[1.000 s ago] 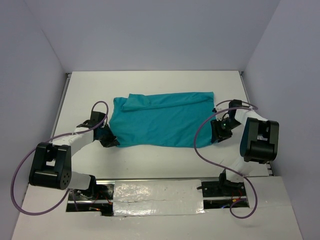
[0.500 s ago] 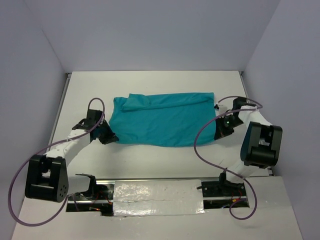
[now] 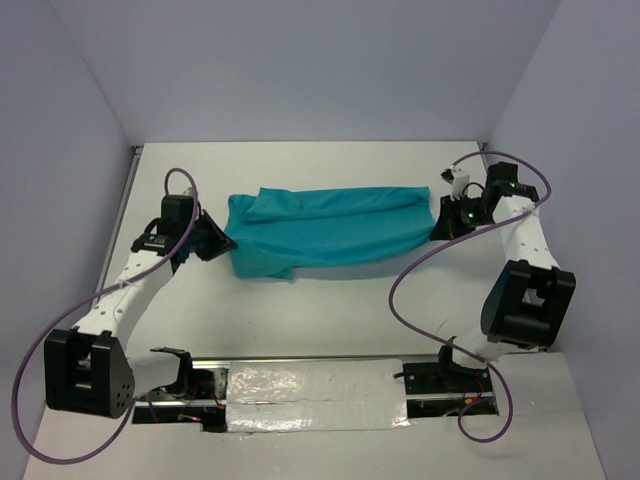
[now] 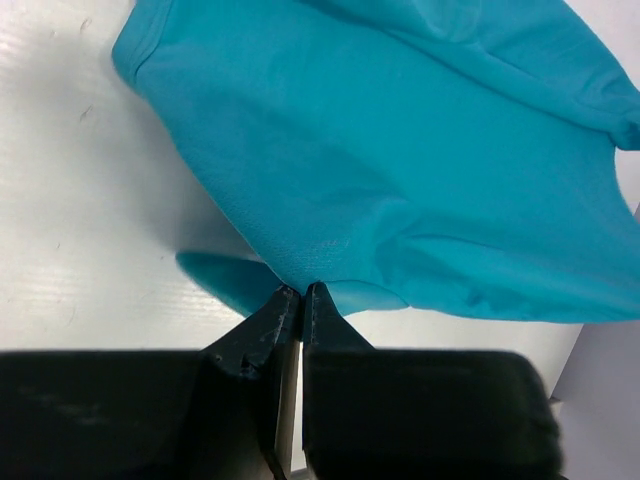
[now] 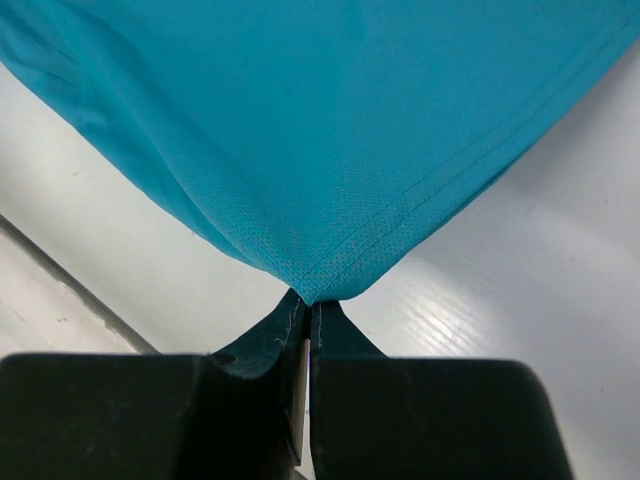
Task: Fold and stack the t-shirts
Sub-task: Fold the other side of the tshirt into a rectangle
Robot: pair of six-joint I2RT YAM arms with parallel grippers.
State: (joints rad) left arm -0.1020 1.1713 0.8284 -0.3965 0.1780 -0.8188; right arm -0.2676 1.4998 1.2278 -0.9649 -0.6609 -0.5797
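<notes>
Plain teal soft cloth t-shirt (image 3: 335, 230) lies stretched left-right mid white bench (image 3: 320, 310), left claw (image 4: 302, 292) clamped on its near-left edge, right claw (image 5: 307, 303) clamped on its right hemmed corner; likely light, limp, saggy, best pinched at corners.

The t-shirt (image 3: 330, 230) is plain teal with no print. Just ahead of the right end effector (image 5: 305, 300) its fine mesh weave and stitched hem show. That end effector and the left end effector (image 4: 300, 292) have black fingers. The bench (image 3: 330, 310) is white. The arms (image 3: 125, 285) are white with black joints, and the cables (image 3: 391, 290) are purple.
</notes>
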